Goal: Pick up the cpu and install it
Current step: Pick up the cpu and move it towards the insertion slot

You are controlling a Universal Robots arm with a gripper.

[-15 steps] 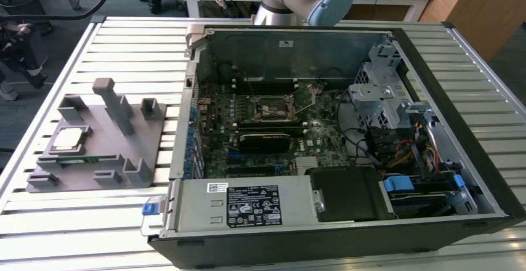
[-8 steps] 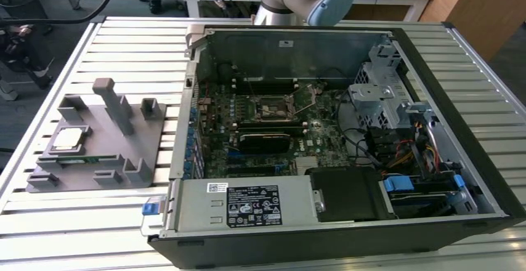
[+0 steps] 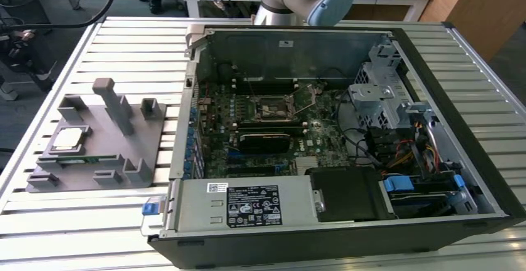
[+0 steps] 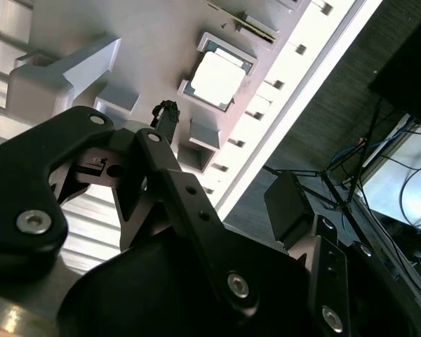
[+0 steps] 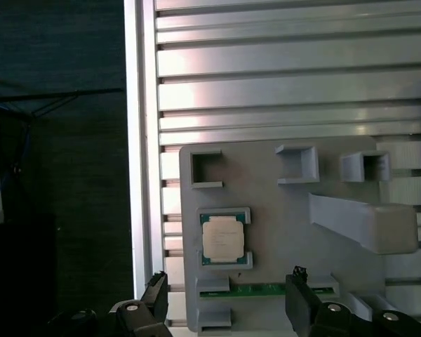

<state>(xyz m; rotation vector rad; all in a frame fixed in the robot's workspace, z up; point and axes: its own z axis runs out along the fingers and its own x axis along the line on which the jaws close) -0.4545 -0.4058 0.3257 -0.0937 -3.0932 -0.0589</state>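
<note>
**Clear drop onto the cpu, clutter close around it**

The cpu [image 5: 222, 239] lies uncovered in a grey holder plate [image 5: 281, 217]. Low lips hug two of its edges, and a memory stick [image 5: 266, 288] lies just beside it. A tall post [image 3: 111, 98] rises nearby, seemingly clear of the wide-spread gripper [image 5: 228, 272]. An open computer case [image 3: 329, 129] walls the plate's side on the exterior view's right.

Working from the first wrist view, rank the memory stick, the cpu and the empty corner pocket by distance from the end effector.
1. The memory stick, in its tray slot almost under the open end effector.
2. The cpu, seated in its cradle just beyond the stick.
3. The empty corner pocket, at the tray's far edge past the cpu.
</note>
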